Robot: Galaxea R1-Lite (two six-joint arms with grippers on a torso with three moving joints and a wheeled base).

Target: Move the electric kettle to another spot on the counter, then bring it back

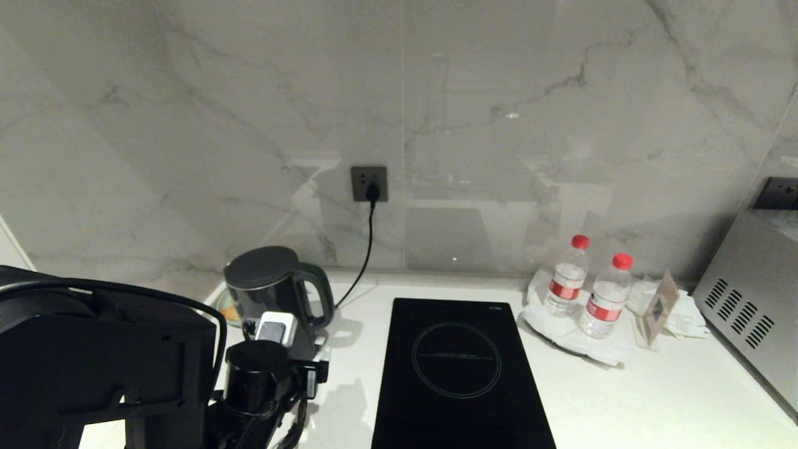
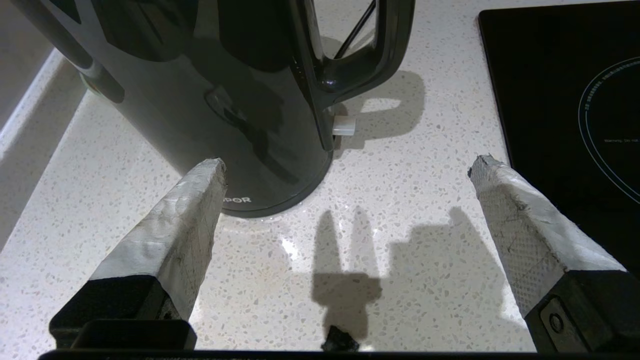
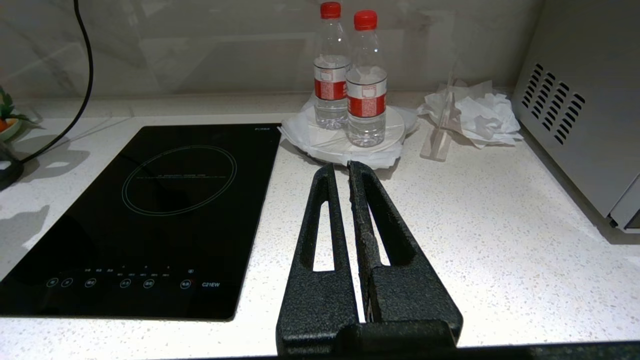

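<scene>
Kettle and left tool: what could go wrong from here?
1. The left tool is open with the kettle off-centre near one finger; closing now could nudge or tip it.
2. The cord trails right behind the kettle and might snag.
3. The hob lies close, leaving little room to set it down.

White speckled counter (image 1: pixel 654 399), electric kettle (image 1: pixel 271 293), hob (image 1: pixel 461 374)

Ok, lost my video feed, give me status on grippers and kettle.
Left gripper open, empty, just short of the electric kettle. Right gripper shut, parked over the counter. Kettle upright on counter beside the hob. Nothing between.
</scene>
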